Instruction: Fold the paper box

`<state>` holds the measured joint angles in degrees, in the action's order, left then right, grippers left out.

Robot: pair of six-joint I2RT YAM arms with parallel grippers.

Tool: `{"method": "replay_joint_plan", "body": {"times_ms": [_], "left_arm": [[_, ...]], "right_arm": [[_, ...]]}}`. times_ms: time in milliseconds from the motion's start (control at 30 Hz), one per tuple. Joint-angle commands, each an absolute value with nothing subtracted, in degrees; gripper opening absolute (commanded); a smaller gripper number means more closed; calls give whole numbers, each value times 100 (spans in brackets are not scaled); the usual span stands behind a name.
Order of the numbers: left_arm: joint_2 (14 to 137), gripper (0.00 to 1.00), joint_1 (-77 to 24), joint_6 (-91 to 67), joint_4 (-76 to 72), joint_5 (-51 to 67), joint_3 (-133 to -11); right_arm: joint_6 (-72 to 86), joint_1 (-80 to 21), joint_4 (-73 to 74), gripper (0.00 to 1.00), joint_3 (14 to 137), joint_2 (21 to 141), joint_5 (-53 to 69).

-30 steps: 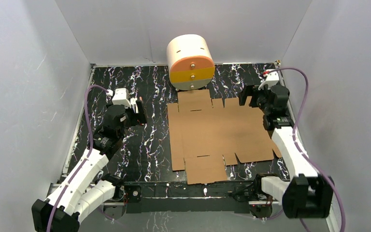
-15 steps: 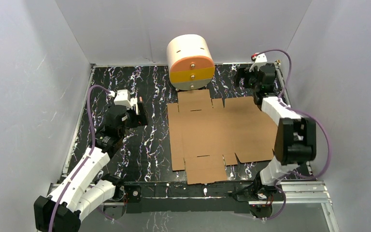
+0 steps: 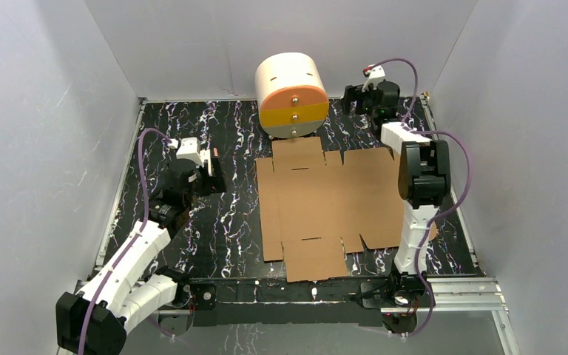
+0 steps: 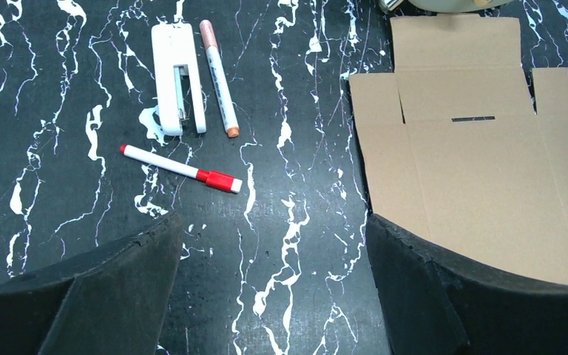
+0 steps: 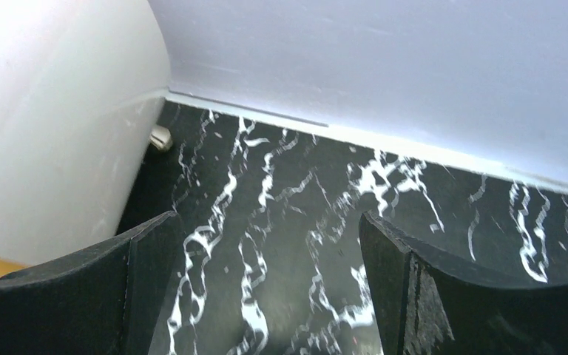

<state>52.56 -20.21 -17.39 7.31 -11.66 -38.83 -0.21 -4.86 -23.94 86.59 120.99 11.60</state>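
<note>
**Right arm swung to the far edge; box sheet flat, unheld**

Since a second ago the right arm has moved away from the sheet's right side and reached toward the back wall. The left arm has barely shifted.

- Right gripper [image 3: 353, 100]: hangs just right of the cream cylinder [image 3: 290, 92], well beyond the sheet's far edge. Fingers spread wide, nothing between them. Its wrist view shows only bare surface and the foot of the wall in the gap.
- Left gripper [image 3: 213, 174]: above the surface [image 3: 222, 222], near the sheet's left edge but not touching it. Fingers apart, empty.
- Paper box [image 3: 333, 203]: unfolded, flat in the middle of the surface, its far flap reaching up to the cylinder's front. Contact there cannot be told. The right arm's links cross above its right edge.
- Left wrist view: a white stapler [image 4: 179, 78], a pink pen [image 4: 218, 78] and a red-and-white marker [image 4: 181, 168] lie left of the sheet.
</note>
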Motion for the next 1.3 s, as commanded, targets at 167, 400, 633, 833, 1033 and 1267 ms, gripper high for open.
{"method": "replay_joint_plan", "body": {"times_ms": [167,400,633,833,1033,1267], "left_arm": [[5174,90,-1982,-1681,640,-942,-3823],[5086,90,-1978,-1674,641,-884,-3806],[4963,90,-1980,-1681,642,-802,-3779],[4840,90,-1985,-1701,640,-774,-3747],[4743,90,-1983,-1744,642,-724,-3727],[4632,88,-1995,-2243,697,-461,-3731]], "right_arm": [[-405,-1013,-2642,98,10200,13051,919],[-783,-1518,-2620,99,10721,13517,1247],[-808,-1958,-2633,99,11248,13864,1746],[-694,-2274,-2422,99,12062,14305,2029],[-706,-2603,-2299,99,12449,14423,2110],[-633,-2618,-2388,99,11117,13314,1526]]}}
